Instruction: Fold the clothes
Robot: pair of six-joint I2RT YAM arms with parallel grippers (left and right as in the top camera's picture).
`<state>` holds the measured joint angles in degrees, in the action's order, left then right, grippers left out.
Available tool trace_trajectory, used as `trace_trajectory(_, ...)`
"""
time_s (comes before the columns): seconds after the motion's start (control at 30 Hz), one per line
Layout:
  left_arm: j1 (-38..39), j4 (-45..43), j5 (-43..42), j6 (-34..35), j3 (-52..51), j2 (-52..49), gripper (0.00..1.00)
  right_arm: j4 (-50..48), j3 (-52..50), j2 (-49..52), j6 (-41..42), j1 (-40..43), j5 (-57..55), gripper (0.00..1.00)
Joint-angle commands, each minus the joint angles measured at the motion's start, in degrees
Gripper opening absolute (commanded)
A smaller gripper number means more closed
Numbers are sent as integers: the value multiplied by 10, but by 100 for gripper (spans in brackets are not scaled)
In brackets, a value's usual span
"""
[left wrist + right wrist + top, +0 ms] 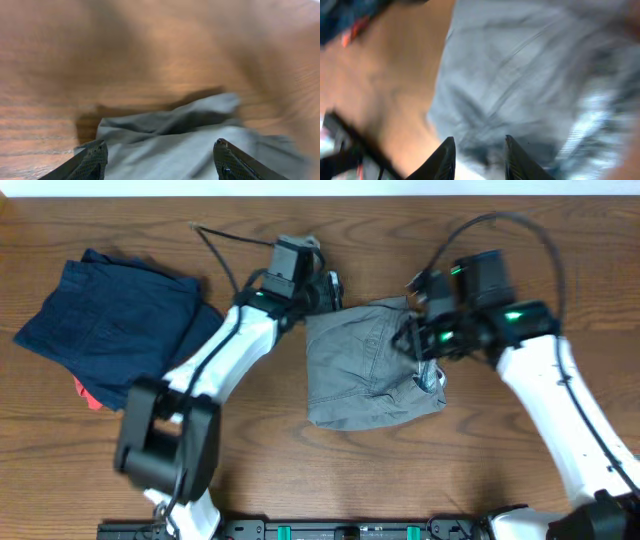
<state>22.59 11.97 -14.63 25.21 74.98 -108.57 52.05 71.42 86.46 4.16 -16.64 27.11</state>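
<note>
Left gripper point(160, 144) first: its jaws are spread wide and empty, hanging just over the far left corner of the grey shorts point(365, 370), rumpled cloth showing between the two fingers. Over to the right gripper point(479, 138), well above the shorts' right part. Its fingers sit a little apart, but the wrist view is smeared with blur and I can't tell if a fold is pinched there or not. The shorts themselves lie mid-table point(300, 460) between the two arms, bunched into a rough square, with a paler strip turned up at the right corner. I'd call that soft, light cotton: floppy, sure to sag and drag if lifted by one point, and likely to slide a bit on the wood. The seams and waistband look thicker, so I reckon those edges are the places to pinch, one corner per arm, keeping the cloth taut between them. Well off to the left sits a folded navy garment point(100, 315), a red-orange scrap point(88, 393) peeking from under it.
</note>
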Motion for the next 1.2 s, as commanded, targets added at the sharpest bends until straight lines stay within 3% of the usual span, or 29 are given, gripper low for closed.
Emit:
trace_trajectory(0.0, 0, 0, -12, -12, 7, -40, 70, 2, -45, 19, -12, -34, 21, 31)
trace_trajectory(0.17, 0, 38, -23, -12, 7, -75, 69, -14, -133, 31, 49, -41, -54, 29)
trace_trajectory(0.37, 0, 181, -22, -12, 6, -78, 68, -69, -219, 33, 122, 5, -205, 31)
trace_trajectory(0.4, 0, 217, -23, -12, 6, -78, 62, -87, -225, 33, 131, 25, -235, 31)
trace_trajectory(0.53, 11, 321, -56, -12, 6, -78, 49, -185, -228, 33, 127, 83, -285, 29)
trace_trajectory(0.73, 53, 392, -88, -12, 6, -74, 49, -370, -227, 33, 62, 112, -284, 34)
trace_trajectory(0.93, 52, 384, -73, -12, 7, -16, 50, -358, -227, 32, 58, 111, -282, 34)
trace_trajectory(1.0, 41, 375, -40, -12, 7, 17, 58, -339, -227, 30, 58, 111, -282, 35)
trace_trajectory(1.07, 29, 365, -6, -12, 7, 50, 84, -330, -226, 20, 58, 111, -278, 36)
trace_trajectory(1.17, 14, 345, 3, -12, 6, 84, 90, -336, -214, -12, 36, 110, -180, 34)
